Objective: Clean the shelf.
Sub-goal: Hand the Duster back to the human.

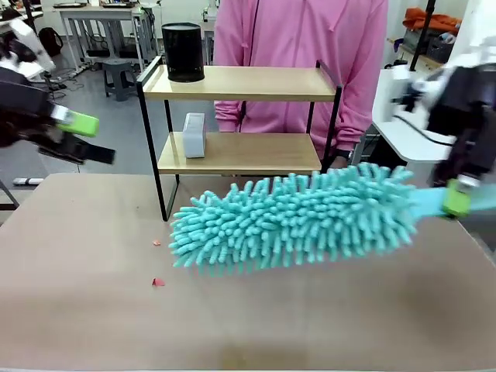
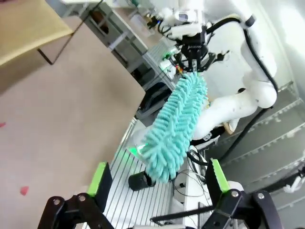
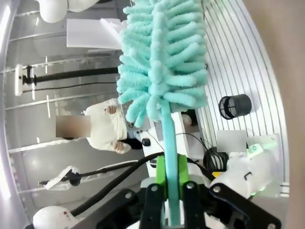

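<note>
Shelf (image 1: 240,116): one two-tier rack, light wooden boards in a thin black frame, standing at the far side of the table (image 1: 248,310), slightly left of centre, just in front of the person in pink (image 1: 302,46).
Top board: holds one black cylinder (image 1: 183,52), upright at its left end.
Lower board: holds one small white box-shaped object (image 1: 194,134), upright at its left end.
Duster (image 1: 291,217): one, teal, with thick chenille fingers; it lies across the middle of the front view, near side of the shelf, its head reaching from the right gripper leftward to about the shelf's left leg. It is held up clear of the table.
Right gripper (image 1: 457,198): one, at the right edge of the front view; its green pads are clamped on the duster's flat teal handle (image 3: 170,157), as the right wrist view shows.
Left gripper (image 2: 157,183): one, at the far left of the front view, well apart from the shelf; jaws spread wide with nothing between them.
Crumbs: two small red bits (image 1: 157,282) on the table near the duster's left end, one farther (image 1: 156,242), one nearer.
Table: one, with a light brown top.
</note>
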Controlling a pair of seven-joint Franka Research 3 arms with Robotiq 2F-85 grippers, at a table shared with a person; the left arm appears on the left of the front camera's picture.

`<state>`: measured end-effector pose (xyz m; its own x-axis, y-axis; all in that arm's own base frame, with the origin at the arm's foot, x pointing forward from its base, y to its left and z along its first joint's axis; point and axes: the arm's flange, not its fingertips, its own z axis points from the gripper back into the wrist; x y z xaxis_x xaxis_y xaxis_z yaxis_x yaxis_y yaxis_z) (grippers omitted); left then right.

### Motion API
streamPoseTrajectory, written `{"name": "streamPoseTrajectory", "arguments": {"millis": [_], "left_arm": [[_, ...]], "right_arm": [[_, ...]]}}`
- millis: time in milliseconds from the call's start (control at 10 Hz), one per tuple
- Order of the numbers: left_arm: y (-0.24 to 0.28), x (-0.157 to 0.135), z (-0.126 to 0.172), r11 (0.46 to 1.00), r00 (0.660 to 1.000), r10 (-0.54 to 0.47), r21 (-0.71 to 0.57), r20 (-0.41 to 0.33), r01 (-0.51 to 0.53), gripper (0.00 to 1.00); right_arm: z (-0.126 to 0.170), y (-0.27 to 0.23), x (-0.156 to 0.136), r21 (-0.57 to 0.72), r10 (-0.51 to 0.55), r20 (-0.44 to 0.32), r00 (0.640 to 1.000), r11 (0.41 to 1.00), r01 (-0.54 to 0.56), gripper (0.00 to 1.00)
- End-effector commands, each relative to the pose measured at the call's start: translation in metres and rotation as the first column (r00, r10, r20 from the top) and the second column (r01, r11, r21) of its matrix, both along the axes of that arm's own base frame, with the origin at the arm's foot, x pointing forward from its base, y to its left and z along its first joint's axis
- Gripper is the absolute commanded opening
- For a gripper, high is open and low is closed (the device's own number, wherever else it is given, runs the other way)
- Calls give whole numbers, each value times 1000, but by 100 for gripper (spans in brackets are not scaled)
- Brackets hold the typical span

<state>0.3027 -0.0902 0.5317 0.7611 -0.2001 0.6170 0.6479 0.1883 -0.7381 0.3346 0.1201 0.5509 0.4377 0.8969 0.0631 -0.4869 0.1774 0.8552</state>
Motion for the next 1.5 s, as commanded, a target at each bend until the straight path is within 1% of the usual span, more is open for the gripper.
{"name": "streamPoseTrajectory", "arguments": {"millis": [0, 200, 300, 400, 500, 600, 800, 1100, 1400], "left_arm": [[-31, 7, -20, 1000, 998, -14, 14, -67, 15, 100], [-58, 13, -37, 999, 997, -10, 41, -80, 13, 100], [-70, 12, -43, 999, 994, -43, 15, -98, 45, 100], [-80, 11, -48, 997, 993, -73, 23, -95, 76, 100], [-89, 8, -54, 990, 984, -135, 12, -115, 137, 100], [-94, 4, -57, 982, 975, -187, 0, -119, 188, 100], [-103, -9, -59, 956, 951, -293, -33, -96, 291, 100], [-106, -13, -60, 950, 946, -312, -32, -88, 311, 100], [-108, -13, -60, 957, 953, -291, -37, -87, 289, 100]], "right_arm": [[7, 21, 32, -29, 40, -26, 999, 999, -40, 12], [-1, 40, 44, 12, 62, -7, 998, 998, -62, 12], [-3, 40, 48, 34, 57, 0, 998, 998, -57, 12], [-5, 38, 51, 54, 48, 6, 999, 997, -48, 12], [-7, 35, 53, 75, 37, 4, 999, 996, -37, 12], [-9, 33, 53, 91, 27, 5, 1000, 995, -28, 12], [-15, 31, 54, 110, 26, -1, 1000, 994, -26, 12], [-16, 27, 47, 124, 33, -6, 999, 992, -32, 12], [-17, 26, 46, 128, 36, -18, 999, 991, -33, 12]]}}
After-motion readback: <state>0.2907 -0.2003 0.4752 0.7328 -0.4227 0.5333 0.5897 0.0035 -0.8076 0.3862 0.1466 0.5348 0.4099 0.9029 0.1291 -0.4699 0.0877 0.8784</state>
